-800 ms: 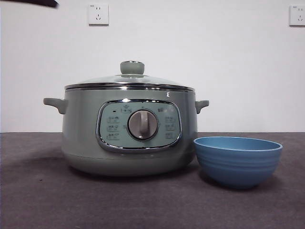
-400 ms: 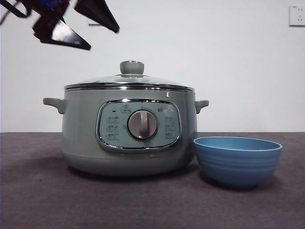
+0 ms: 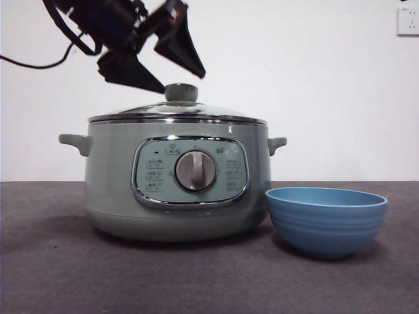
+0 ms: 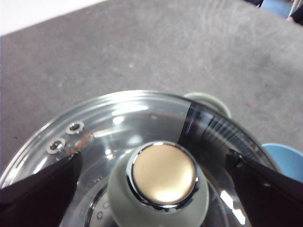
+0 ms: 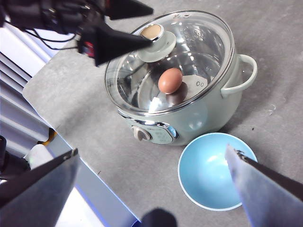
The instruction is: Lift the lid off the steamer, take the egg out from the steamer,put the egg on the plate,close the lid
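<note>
- Sage-green steamer (image 3: 177, 190) on grey desk (image 3: 59, 275), lid (image 3: 177, 112) on; blue plate (image 3: 327, 221) beside it.
- Left tool (image 3: 175, 72), a second ago higher up, now straddles knob (image 3: 181, 92), jaws open, nothing gripped; lift looks imminent.
- Right tool (image 5: 156, 189) waits high, open.
- Egg (image 5: 170, 80) inside steamer, under lid.

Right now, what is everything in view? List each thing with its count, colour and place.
steamer: one, pale sage green, on the table, lid on.
lid: one, clear glass with chrome rim and green knob, closed on the steamer.
egg: one, brown, inside the steamer under the lid.
plate: one, blue bowl, beside the steamer, nothing in it.
wall socket: one, white, on the wall.
left pincer: black, open, straddling the knob.
right pincer: open, high above the table.
</note>
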Controlling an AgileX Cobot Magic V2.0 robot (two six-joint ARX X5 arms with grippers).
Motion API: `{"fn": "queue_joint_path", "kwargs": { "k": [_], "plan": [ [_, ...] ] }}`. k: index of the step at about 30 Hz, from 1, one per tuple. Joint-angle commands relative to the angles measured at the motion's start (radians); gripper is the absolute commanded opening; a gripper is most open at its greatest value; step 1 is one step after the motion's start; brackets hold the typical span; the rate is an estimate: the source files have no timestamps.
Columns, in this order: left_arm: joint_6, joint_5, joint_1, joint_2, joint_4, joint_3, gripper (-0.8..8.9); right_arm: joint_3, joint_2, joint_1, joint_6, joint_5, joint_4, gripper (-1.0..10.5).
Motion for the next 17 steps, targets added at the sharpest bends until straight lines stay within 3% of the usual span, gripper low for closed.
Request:
{"fn": "queue_joint_path", "kwargs": {
  "k": [1,7,10,13,15,17],
  "plan": [
    [0.025,-0.007,-0.003,0.034,0.005,0.0,5.65,0.002,0.002,0.002,0.006,0.002,0.006,5.4],
    [0.032,-0.057,-0.008,0.047,0.005,0.0,5.53,0.002,0.002,0.002,0.005,0.002,0.008,5.4],
    [0.032,-0.056,-0.012,0.047,0.005,0.0,3.3,0.002,0.002,0.002,0.005,0.002,0.013,5.4],
    [0.032,-0.053,-0.015,0.047,0.012,0.0,3.04,0.002,0.002,0.002,0.003,0.002,0.013,5.4],
    [0.032,-0.05,-0.022,0.047,0.013,0.0,1.89,0.002,0.002,0.002,0.003,0.002,0.013,5.4],
    [0.032,-0.051,-0.022,0.047,0.013,0.0,1.51,0.002,0.002,0.002,0.003,0.002,0.013,5.4]
  ]
}}
